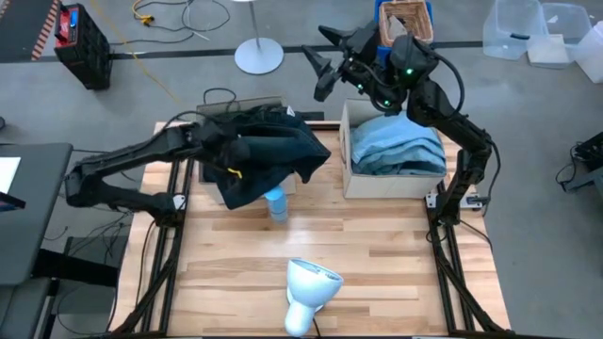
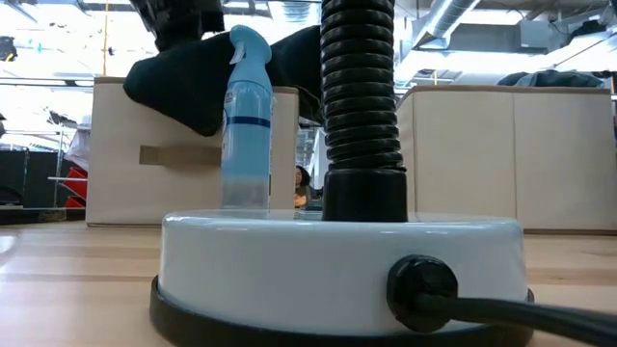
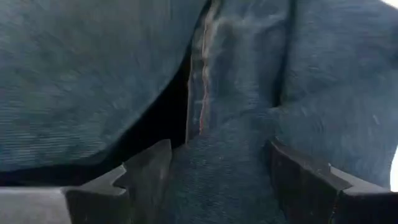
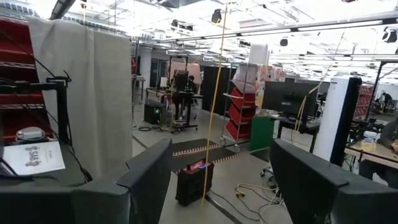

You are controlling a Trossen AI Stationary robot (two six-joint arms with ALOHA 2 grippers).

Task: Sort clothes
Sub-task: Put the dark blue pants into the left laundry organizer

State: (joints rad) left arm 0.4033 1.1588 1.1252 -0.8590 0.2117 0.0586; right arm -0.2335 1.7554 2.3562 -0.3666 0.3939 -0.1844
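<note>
A dark teal-black garment [image 1: 268,151] lies heaped on the left beige box [image 2: 145,154] and droops over its near wall [image 2: 183,82]. My left gripper [image 1: 219,141] reaches into this heap from the table's left. In the left wrist view it [image 3: 219,146] is open, with dark cloth and a stitched seam [image 3: 200,93] filling the picture. The right box [image 1: 347,141] holds folded turquoise and grey-blue clothes [image 1: 396,141]. My right gripper [image 1: 320,61] is raised beyond the table's far edge, open and holding nothing [image 4: 221,146]. My left gripper comes at the dark garment slanting down from the table's left. Its open fingers [image 3: 149,168] stand on either side of a bulge of cloth [image 3: 224,162] next to the seam. Whether the fingers touch the cloth, I cannot tell.
A small blue spray bottle [image 1: 275,202] stands upright on the table just in front of the left box. A white lamp base with a black ribbed neck [image 1: 311,282] sits near the table's front edge. Bare wood lies between the boxes and the lamp.
</note>
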